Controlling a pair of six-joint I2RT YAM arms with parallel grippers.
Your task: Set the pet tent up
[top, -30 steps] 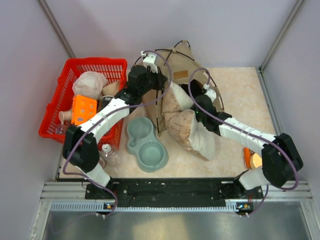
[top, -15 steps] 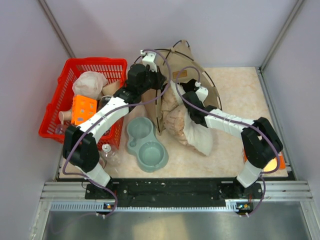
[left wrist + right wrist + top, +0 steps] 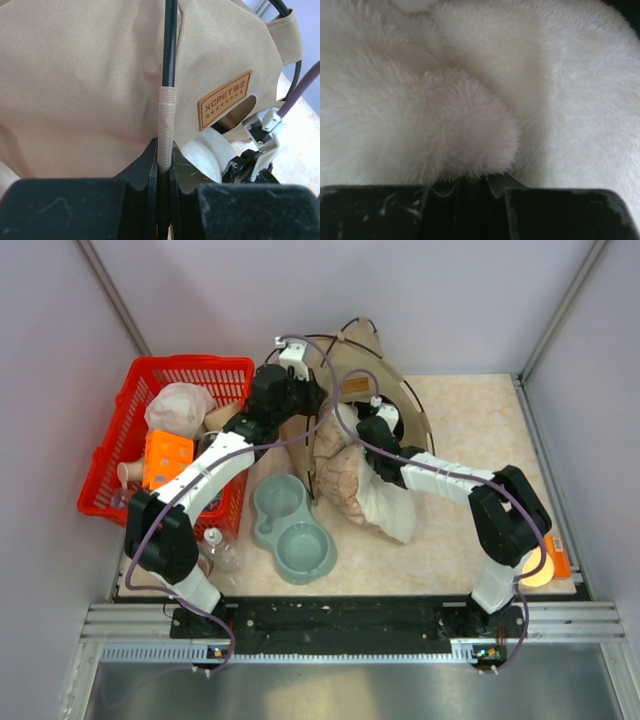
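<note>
Clamping the tent pole sleeve far center, left gripper grips tight, while right gripper, jaws nearly together, pinches a cushion tuft just right of it.

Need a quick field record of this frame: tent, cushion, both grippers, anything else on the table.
pet tent: tan fabric, partly raised, dark poles arching over it
left gripper: jaws shut on the pet tent's fabric pole sleeve
right gripper: jaws shut on a tuft of the cushion
cushion: fluffy, white and beige, bunched against the tent's front
bowl: grey double bowl, left of the cushion
basket: red, far left, holding assorted items
</note>
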